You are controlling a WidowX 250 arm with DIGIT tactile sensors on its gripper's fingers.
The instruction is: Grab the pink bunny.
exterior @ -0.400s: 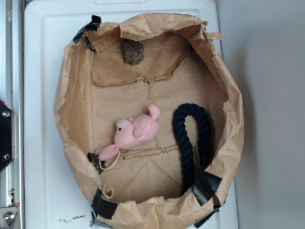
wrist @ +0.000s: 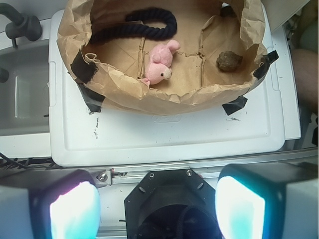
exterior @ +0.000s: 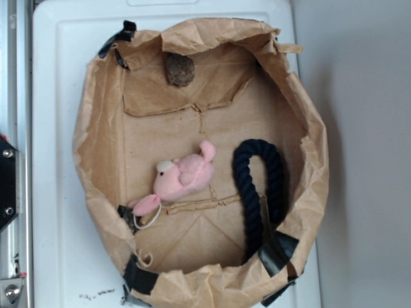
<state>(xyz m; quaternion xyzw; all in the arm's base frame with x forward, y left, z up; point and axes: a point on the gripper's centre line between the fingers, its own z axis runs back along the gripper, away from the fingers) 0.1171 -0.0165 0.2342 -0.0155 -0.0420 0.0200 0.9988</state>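
Note:
The pink bunny (exterior: 182, 179) lies on its side on the floor of a brown paper bag (exterior: 96, 147) rolled down into a bowl; its thin white loop (exterior: 149, 221) trails toward the bag's lower left wall. In the wrist view the pink bunny (wrist: 160, 66) sits just behind the bag's near rim (wrist: 164, 102). My gripper (wrist: 157, 206) hangs well back from the bag, over the table's front edge. Its two glowing fingertips (wrist: 75, 211) stand wide apart with nothing between them. The exterior view does not show the gripper.
A dark navy rope (exterior: 255, 192) curves along the bag's right side, close to the bunny. A brown lumpy ball (exterior: 180, 69) rests at the bag's far end. The bag stands on a white tray (exterior: 58, 77). A black robot base (wrist: 167, 204) lies under the gripper.

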